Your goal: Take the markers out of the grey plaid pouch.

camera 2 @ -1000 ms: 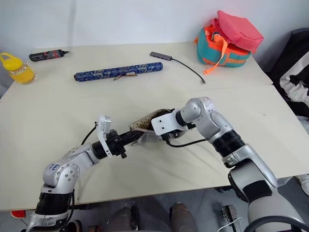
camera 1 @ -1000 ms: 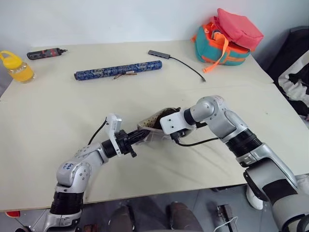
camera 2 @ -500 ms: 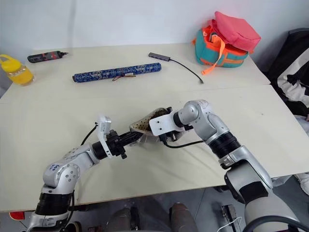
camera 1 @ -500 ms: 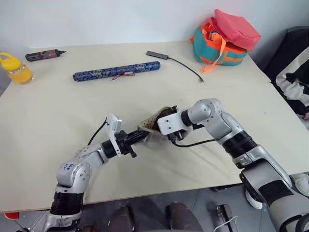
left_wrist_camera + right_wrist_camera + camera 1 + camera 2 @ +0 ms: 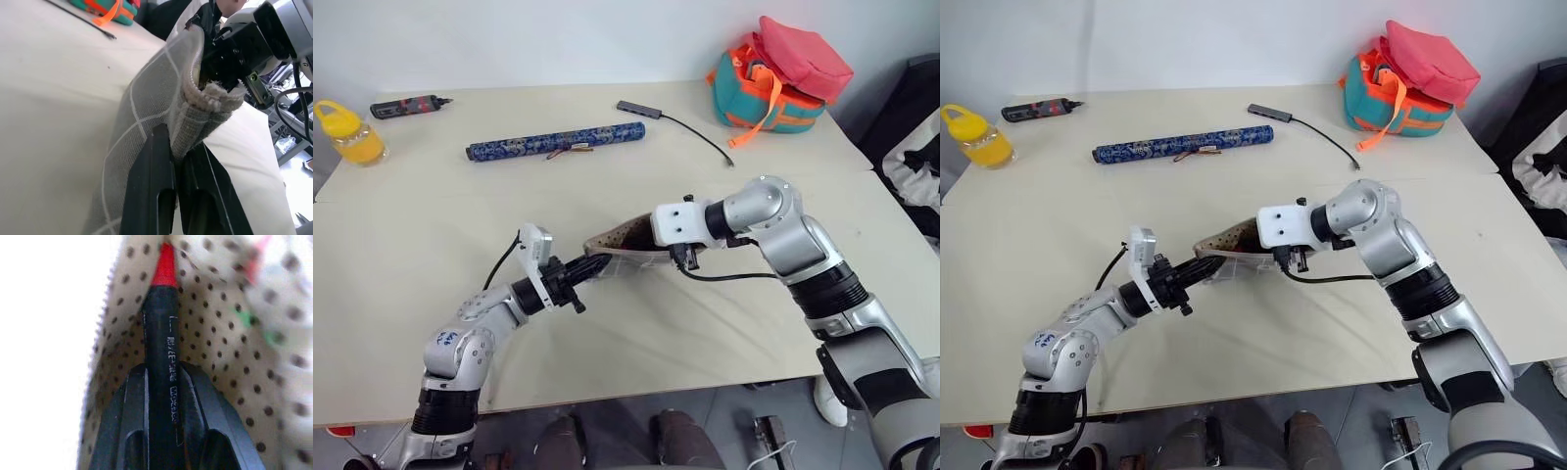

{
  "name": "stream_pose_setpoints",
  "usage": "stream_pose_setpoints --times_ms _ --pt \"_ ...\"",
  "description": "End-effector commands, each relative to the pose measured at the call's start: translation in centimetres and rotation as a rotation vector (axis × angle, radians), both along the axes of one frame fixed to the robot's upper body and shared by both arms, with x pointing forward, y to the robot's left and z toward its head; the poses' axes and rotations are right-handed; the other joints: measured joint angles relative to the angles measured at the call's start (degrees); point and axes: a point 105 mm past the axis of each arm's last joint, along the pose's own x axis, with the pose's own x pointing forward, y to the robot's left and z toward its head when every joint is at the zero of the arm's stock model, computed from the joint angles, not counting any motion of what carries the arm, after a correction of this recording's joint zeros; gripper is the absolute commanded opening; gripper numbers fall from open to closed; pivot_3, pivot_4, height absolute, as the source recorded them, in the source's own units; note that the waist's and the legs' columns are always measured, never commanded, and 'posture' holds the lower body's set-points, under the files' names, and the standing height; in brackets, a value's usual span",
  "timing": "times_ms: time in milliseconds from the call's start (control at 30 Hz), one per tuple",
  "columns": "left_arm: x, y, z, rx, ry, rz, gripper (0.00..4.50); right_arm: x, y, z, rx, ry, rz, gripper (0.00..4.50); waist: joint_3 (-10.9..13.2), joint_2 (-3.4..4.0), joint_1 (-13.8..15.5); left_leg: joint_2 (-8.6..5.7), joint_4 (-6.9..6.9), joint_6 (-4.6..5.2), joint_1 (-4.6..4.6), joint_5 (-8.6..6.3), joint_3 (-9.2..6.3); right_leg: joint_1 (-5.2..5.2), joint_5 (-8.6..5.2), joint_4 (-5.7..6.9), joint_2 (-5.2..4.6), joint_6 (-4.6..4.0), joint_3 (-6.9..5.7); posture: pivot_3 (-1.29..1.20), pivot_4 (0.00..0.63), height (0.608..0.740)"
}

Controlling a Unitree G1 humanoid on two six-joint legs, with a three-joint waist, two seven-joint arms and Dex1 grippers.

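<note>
Grey plaid pouch [image 5: 625, 247]: you will find it near the middle of the table [image 5: 431, 225], lifted at its open end, dotted tan lining facing up, held between the two arms. In the left wrist view its grey fabric with white grid lines folds over at the zipper edge.

Black marker with red end [image 5: 161, 347]: you see it in the right wrist view, lying along the right gripper [image 5: 164, 396], red tip pointing into the dotted lining. The two black fingers press on its barrel from either side, so the right gripper is clamped on this marker, at the pouch mouth.

Green marker: a blurred green patch [image 5: 261, 330] shows inside the lining; you cannot tell more than that.

Left gripper [image 5: 177, 161]: its fingers are pinched together on the pouch's folded edge, holding that end off the table.

Around them you have, along the far side: a blue patterned roll [image 5: 554, 143], a black-and-red tool [image 5: 406, 105], a yellow bottle [image 5: 346, 133] at the left edge, a small grey hub with a black cable [image 5: 675, 122], and an orange, teal and pink bag [image 5: 783, 73] at the far right corner.
</note>
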Motion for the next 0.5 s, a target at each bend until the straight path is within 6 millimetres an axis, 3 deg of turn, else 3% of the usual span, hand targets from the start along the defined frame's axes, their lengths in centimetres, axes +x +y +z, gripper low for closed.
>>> stream_pose_setpoints --times_ms 33,233,500 --pt "0.5 0.4 0.1 0.023 -0.028 0.039 0.0 -1.3 0.9 3.1 0.15 -0.016 0.062 0.52 0.0 0.0 0.0 0.0 -0.03 0.0 0.0 0.0 0.01 -0.01 0.0 -0.02 0.0 0.0 0.01 0.0 0.15 0.74" --pt "1.9 2.1 1.7 0.041 -0.139 0.142 0.0 -1.8 1.1 5.4 0.252 -0.034 0.082 0.52 0.0 0.0 -0.1 0.0 -0.14 0.0 -0.03 0.0 0.04 -0.08 0.0 -0.07 0.01 0.0 0.01 0.0 0.15 0.74" --pt "3.7 5.2 2.9 0.118 -0.286 0.307 0.0 -1.4 0.3 4.9 0.225 -0.033 0.05 0.52 0.0 -0.02 -0.1 -0.01 -0.2 0.0 -0.11 0.0 0.07 -0.17 0.0 -0.11 -0.01 0.0 0.01 0.0 0.15 0.74"
